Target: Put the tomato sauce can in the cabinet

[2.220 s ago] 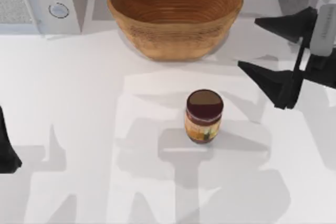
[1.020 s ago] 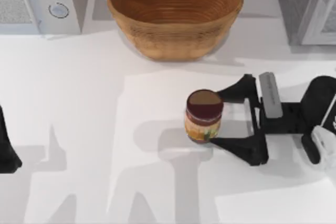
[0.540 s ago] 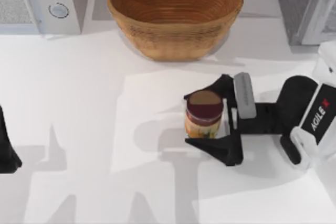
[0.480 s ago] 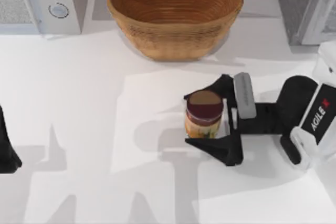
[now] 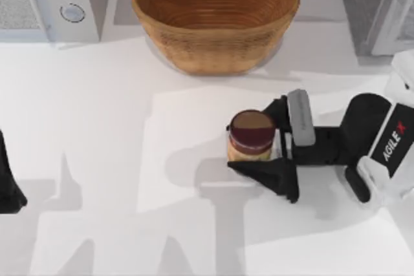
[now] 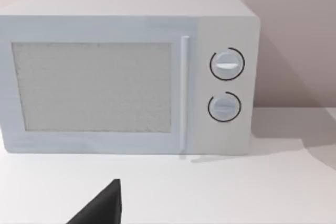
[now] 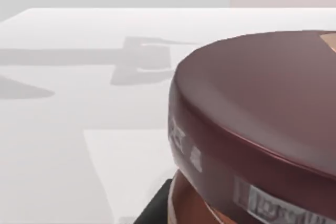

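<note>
Tomato sauce can (image 5: 251,136) stands upright, maroon top up, clamped between right gripper (image 5: 262,139) jaws.

The top view looks down at a slant on the white table (image 5: 97,127), taking in the microwave's (image 5: 45,1) corner and the can (image 5: 251,137). The left wrist camera sits low, facing that microwave (image 6: 126,74) front-on. The right wrist camera is pressed close against the same can (image 7: 252,129).
</note>
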Controlling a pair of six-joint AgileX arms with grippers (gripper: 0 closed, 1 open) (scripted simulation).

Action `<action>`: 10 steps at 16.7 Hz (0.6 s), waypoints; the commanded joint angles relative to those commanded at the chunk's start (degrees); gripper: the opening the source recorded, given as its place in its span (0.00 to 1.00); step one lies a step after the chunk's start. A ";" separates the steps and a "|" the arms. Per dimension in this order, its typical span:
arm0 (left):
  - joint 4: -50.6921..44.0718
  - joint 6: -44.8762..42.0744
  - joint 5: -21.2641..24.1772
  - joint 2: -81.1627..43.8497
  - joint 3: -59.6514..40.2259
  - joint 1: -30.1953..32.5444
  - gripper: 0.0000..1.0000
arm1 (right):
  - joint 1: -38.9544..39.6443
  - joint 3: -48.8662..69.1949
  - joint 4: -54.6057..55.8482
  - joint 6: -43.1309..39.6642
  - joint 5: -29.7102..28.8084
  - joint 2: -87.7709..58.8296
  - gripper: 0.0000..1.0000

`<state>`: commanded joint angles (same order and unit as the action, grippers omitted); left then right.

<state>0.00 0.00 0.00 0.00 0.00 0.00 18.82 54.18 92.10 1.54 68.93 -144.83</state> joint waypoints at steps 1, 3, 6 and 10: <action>0.00 0.00 0.00 0.00 0.00 0.00 1.00 | 0.00 0.00 0.00 0.00 0.00 0.00 0.40; 0.00 0.00 0.00 0.00 0.00 0.00 1.00 | 0.00 0.00 0.00 0.00 0.00 0.00 0.25; 0.00 0.00 0.00 0.00 0.00 0.00 1.00 | 0.00 0.00 0.00 0.00 0.00 0.00 0.02; 0.00 0.00 0.00 0.00 0.00 0.00 1.00 | 0.00 0.00 0.00 0.00 0.00 0.00 0.00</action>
<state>0.00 0.00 0.00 0.00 0.00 0.00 18.82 54.18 92.10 1.54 68.93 -144.83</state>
